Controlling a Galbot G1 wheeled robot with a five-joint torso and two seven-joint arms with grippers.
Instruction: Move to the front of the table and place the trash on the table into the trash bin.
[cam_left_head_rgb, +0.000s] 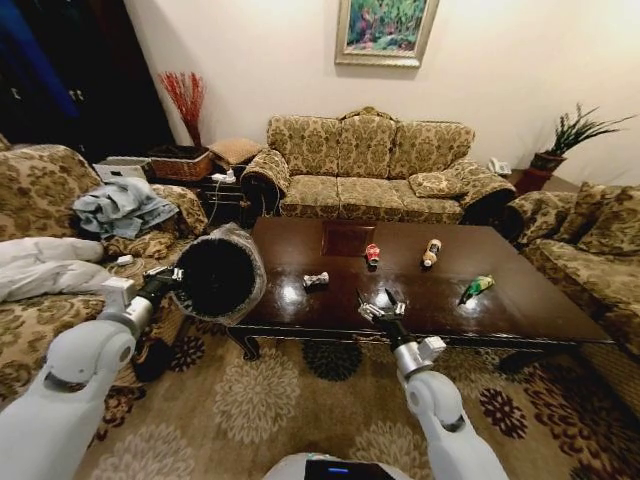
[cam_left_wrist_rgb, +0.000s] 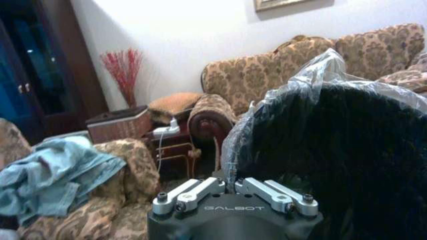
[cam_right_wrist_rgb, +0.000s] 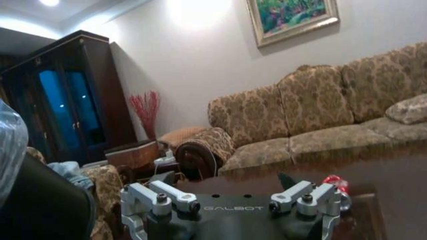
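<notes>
Left hand (cam_left_head_rgb: 176, 282) is clamped on the rim of the bin (cam_left_head_rgb: 218, 275), holding it tipped on its side off the bench's (cam_left_head_rgb: 520, 300) left corner – mouth facing the camera. Right hand (cam_left_head_rgb: 381, 308) hovers over the front edge with fingers apart, empty. All four bits are on the bench – crushed piece (cam_left_head_rgb: 316, 280), can (cam_left_head_rgb: 372, 254), brown bottle (cam_left_head_rgb: 431, 251), green bottle (cam_left_head_rgb: 476, 288).

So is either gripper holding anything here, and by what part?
The left gripper holds the trash bin by its rim, tipped on its side. The right gripper is open over the table, holding nothing.
</notes>
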